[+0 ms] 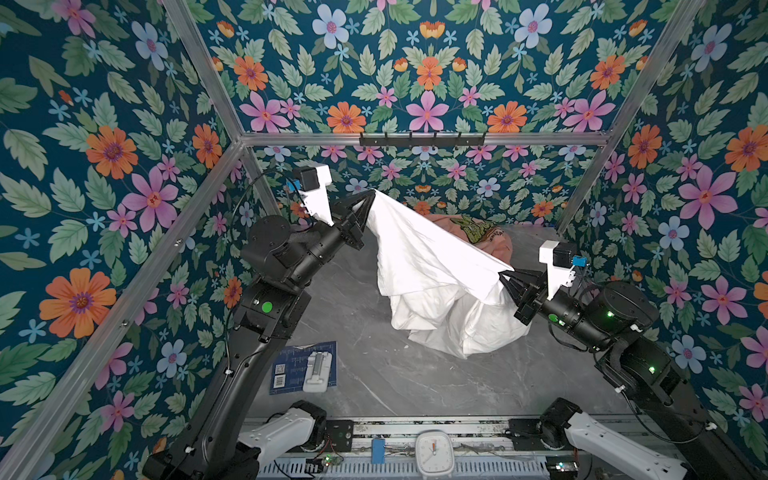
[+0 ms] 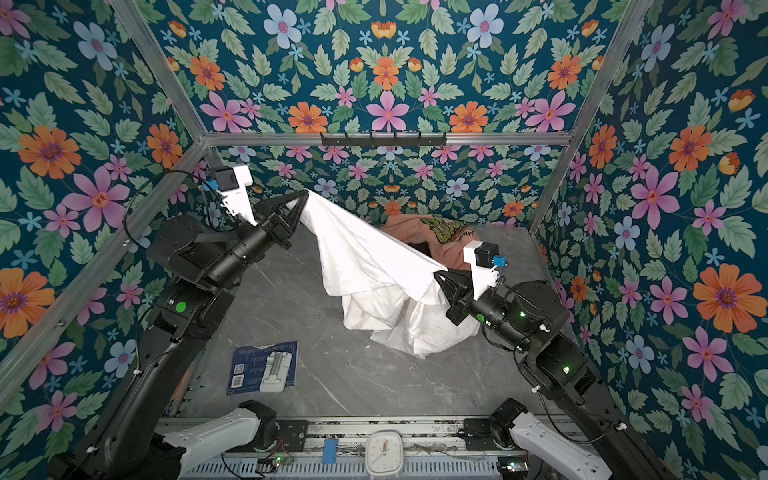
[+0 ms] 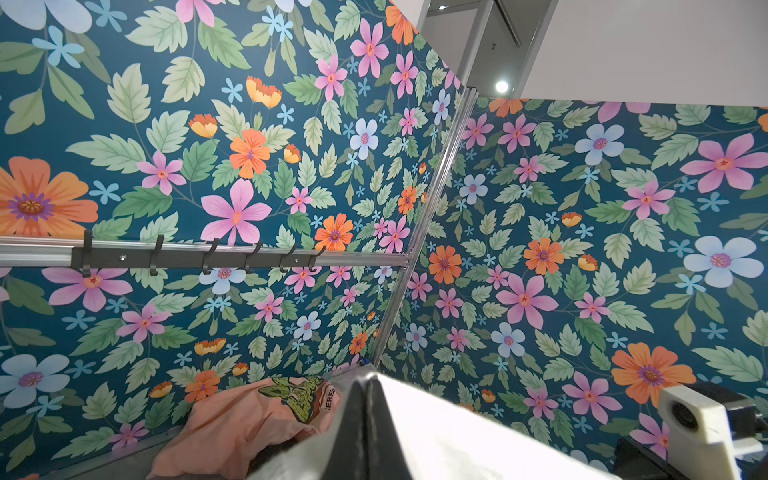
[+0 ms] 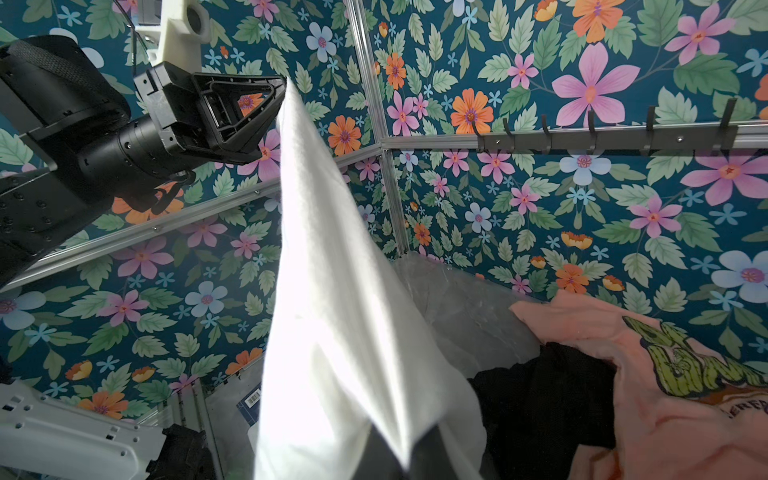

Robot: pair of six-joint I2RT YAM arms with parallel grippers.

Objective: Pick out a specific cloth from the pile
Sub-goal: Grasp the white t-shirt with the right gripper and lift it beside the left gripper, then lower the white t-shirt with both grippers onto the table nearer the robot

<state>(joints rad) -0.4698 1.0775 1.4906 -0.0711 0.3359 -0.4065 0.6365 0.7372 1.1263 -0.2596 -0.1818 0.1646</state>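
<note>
When viewed from above, found the cloth (image 1: 419, 257) strung up between both arms, just near of the pile (image 1: 478, 232) at far right. Noted left gripper (image 1: 371, 193) clamped on its far-left corner and right gripper (image 1: 501, 274) clamped on its right corner. Lower folds resting on the table (image 1: 353, 374). Judged extraction nearly complete. Next: draw nearward, lifting the folds without dragging the peach shirt (image 4: 665, 395) or black garment (image 4: 540, 395).

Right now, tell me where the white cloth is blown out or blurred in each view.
Right wrist view: the white cloth is bright mid-frame, but its folds still show. Left wrist view: it is out of focus near the lens, and a ceiling lamp flares. Both top views: it is evenly lit, folds readable.
</note>
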